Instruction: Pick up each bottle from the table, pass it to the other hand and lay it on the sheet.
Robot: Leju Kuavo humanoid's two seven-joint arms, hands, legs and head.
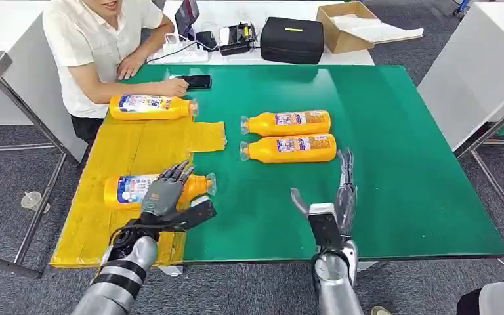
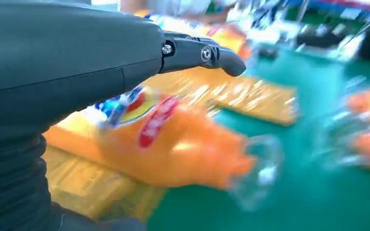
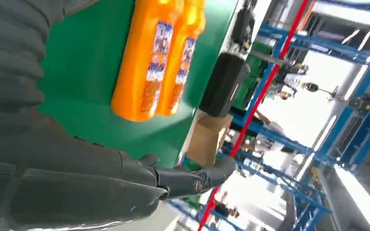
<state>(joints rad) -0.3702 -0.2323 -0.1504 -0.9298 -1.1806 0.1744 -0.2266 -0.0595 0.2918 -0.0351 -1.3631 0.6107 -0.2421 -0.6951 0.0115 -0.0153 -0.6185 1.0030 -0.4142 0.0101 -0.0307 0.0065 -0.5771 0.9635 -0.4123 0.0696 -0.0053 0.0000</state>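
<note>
Four orange bottles lie on their sides. One bottle rests on the yellow sheet at its near end, cap over the green table top. My left hand hovers just above it with fingers stretched out and thumb spread, gripping nothing; the left wrist view shows that bottle blurred under the hand. A second bottle lies at the sheet's far end. Two bottles lie side by side on the green top. My right hand is open just in front of them, fingers pointing at the nearer one.
A person sits at the far left corner with a hand on a black phone. Behind the green table stand a black case, a cardboard box and small devices. White tables flank both sides. The right half of the green top is bare.
</note>
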